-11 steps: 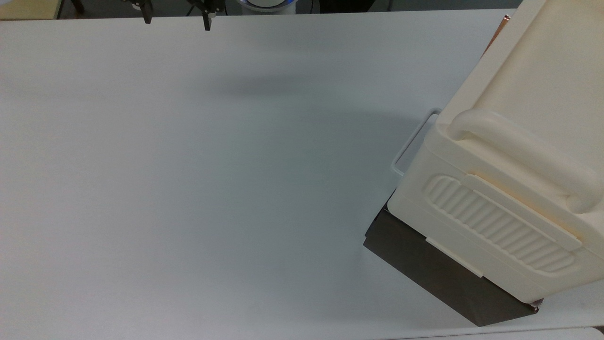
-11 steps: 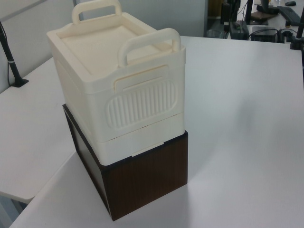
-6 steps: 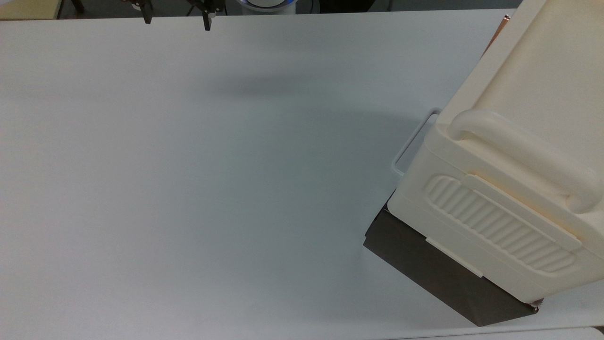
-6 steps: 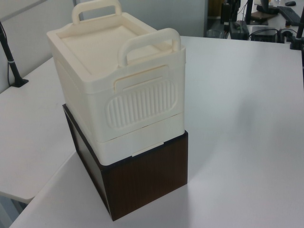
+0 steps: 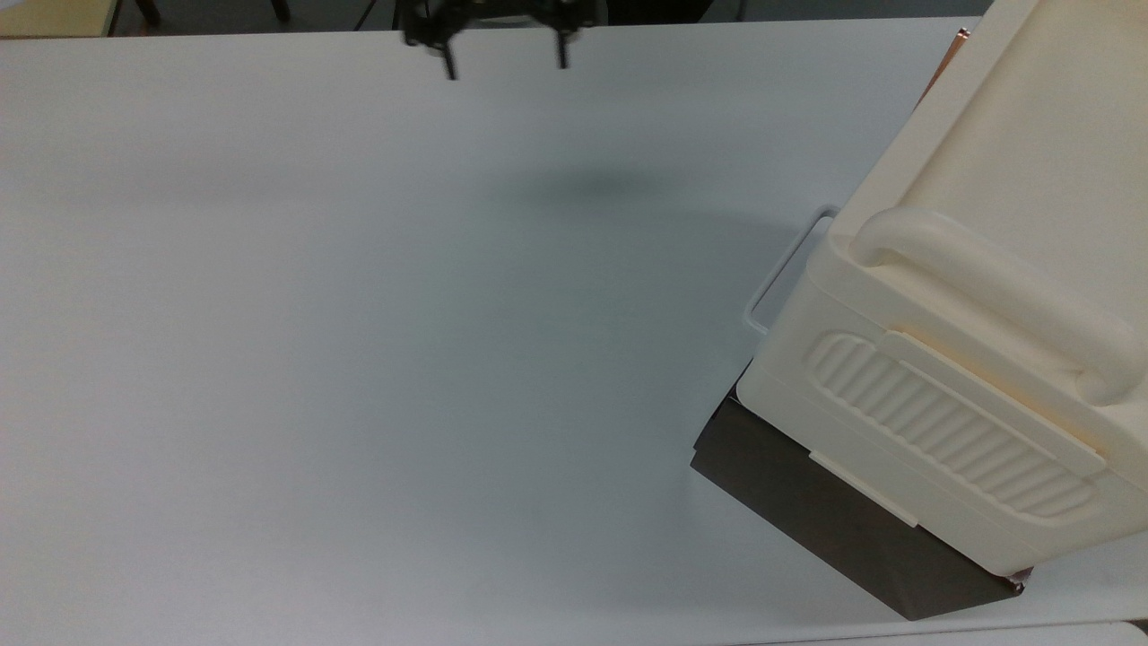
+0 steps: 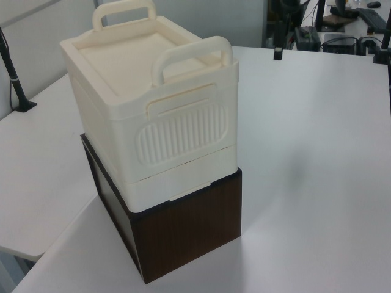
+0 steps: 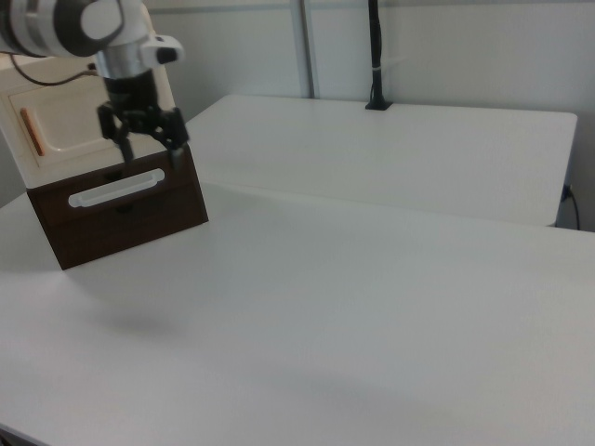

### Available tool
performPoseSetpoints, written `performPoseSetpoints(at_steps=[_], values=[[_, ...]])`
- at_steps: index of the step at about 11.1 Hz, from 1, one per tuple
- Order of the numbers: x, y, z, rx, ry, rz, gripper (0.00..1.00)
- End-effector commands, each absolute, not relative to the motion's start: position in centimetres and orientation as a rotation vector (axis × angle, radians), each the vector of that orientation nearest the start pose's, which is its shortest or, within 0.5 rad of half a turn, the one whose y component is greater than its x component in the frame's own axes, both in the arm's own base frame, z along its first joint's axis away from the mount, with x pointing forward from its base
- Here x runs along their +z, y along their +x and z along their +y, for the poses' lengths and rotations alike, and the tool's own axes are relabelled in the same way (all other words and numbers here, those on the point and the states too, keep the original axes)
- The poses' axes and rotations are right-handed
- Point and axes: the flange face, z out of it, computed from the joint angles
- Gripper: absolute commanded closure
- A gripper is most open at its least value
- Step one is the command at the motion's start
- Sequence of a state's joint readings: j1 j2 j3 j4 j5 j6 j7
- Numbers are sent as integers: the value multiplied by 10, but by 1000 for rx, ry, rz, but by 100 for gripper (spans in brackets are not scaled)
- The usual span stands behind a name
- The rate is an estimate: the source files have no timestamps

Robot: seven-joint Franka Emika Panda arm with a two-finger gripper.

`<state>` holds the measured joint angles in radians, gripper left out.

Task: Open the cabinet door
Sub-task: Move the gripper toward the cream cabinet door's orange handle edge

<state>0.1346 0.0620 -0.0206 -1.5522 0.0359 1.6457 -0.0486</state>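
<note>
Door (image 7: pixel 70 130) and its copper handle (image 7: pixel 32 131) face the right view, just behind the gripper (image 7: pixel 145 150), whose fingers spread wide and empty; it could catch the white wire handle (image 7: pixel 116 187) below instead. In the top view, the cabinet (image 5: pixel 969 341) sits well to the gripper's (image 5: pixel 504 61) right.

Arm (image 7: pixel 65 23): white rounded shell, black band at joint, grey round cap on side. Wrist section below: grey-silver cylinder. Gripper (image 7: pixel 146 139): black body, two thin dark fingers (image 5: pixel 448 65) set apart, nothing between them. Thin dark cable (image 7: pixel 46 82) loops beside wrist.
</note>
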Motion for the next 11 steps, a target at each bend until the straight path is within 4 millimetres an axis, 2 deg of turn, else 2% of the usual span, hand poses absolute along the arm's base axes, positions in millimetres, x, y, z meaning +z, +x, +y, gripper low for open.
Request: performPoseSetpoints(at_steps=[1, 3, 4, 6, 8, 9, 11], values=[[634, 567, 149, -184, -3039, -409, 0], [641, 546, 221, -235, -2986, -647, 0], [647, 542, 251, -334, -2943, -723, 0], [640, 537, 299, -427, -2863, -925, 0], [639, 544, 330, -467, -2809, -1066, 2], [635, 543, 346, -473, -2774, -1158, 7], [633, 540, 366, -541, -2721, -1218, 17]])
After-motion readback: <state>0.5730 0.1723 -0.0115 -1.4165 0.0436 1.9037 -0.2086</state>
